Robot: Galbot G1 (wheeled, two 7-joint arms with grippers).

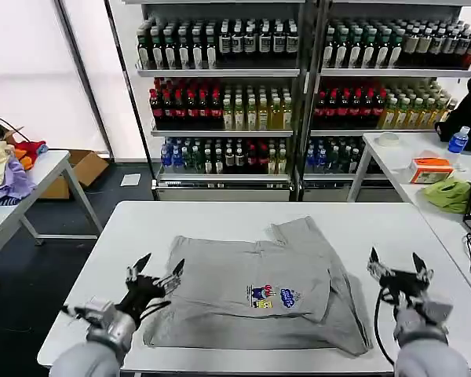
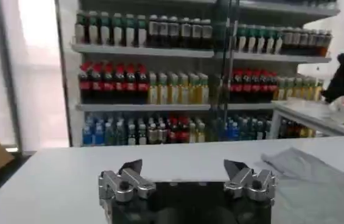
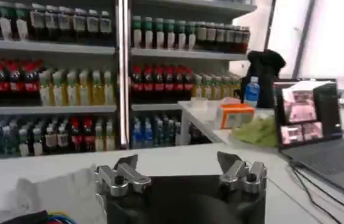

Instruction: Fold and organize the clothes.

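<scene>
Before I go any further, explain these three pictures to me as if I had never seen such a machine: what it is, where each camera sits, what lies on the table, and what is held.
This is a robot with two arms, each ending in a two-fingered gripper. The wide picture comes from a camera on its head, looking down at a white table. The other two come from cameras on its wrists, looking out past each gripper toward shelves of drink bottles.

On the table lies a grey T-shirt with a small colourful chest print, partly folded.

The left gripper hovers at the shirt's left edge; it is seen again in the left wrist view. The right gripper hovers just off the shirt's right edge, seen again in the right wrist view. Both sets of jaws stand open. Nothing is held.
</scene>
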